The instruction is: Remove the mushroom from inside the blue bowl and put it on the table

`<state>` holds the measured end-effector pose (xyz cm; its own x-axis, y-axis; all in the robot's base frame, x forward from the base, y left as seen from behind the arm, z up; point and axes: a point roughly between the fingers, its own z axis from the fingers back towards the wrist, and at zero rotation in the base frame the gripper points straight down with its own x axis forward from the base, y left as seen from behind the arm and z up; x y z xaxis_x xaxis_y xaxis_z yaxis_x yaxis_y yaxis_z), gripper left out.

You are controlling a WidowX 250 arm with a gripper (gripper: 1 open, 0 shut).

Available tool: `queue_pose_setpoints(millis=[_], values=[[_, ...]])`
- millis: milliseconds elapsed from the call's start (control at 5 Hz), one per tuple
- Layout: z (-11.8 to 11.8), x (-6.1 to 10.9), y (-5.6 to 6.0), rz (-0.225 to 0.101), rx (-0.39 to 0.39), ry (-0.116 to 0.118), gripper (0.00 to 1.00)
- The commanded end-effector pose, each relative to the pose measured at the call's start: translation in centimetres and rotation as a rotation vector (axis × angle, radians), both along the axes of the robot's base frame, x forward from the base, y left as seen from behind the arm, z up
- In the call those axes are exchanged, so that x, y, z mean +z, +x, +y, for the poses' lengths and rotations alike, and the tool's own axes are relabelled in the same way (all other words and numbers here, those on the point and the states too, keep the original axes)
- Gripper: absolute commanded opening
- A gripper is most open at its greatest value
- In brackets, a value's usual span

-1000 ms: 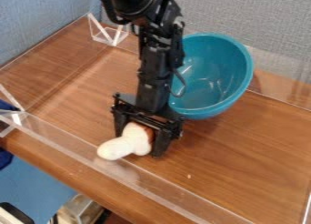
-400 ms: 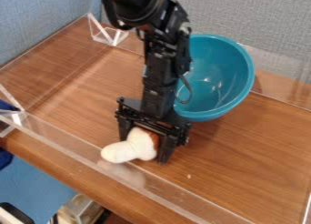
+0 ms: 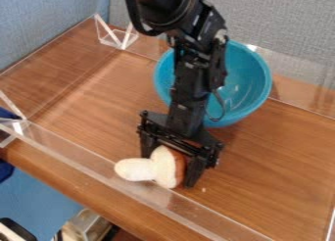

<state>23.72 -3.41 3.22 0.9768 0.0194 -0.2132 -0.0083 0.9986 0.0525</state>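
Observation:
The mushroom (image 3: 147, 169) lies on its side on the table (image 3: 78, 88) near the front acrylic wall, its cream stem pointing left. Its reddish cap sits between the fingers of my gripper (image 3: 177, 159). The gripper reaches straight down to the tabletop and its jaws stand wide, wider than the cap, so it is open around the mushroom. The blue bowl (image 3: 246, 83) stands behind the arm at the back right, with nothing showing inside it; the arm hides part of its rim.
Low clear acrylic walls (image 3: 197, 211) edge the table in front and at the sides. A clear corner piece (image 3: 116, 34) stands at the back left. Bare wood lies to the left of the gripper.
The gripper has moved toward the front right, away from the bowl. The mushroom has shifted the same way with it, staying between the fingers. The jaws have stayed wide.

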Motion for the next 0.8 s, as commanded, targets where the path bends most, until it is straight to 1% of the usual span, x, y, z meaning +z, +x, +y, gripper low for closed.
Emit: queue_pose_setpoints(millis=[0,200,400,600], values=[[0.6,2.2,0.2,-0.062,-0.027,0.003,1.0],[1.4,3.0,-0.2,-0.069,-0.045,0.012,1.0],[2.9,2.6,-0.5,-0.072,-0.008,0.023,1.0],[3.5,2.2,-0.5,-0.078,0.015,0.031,1.0]])
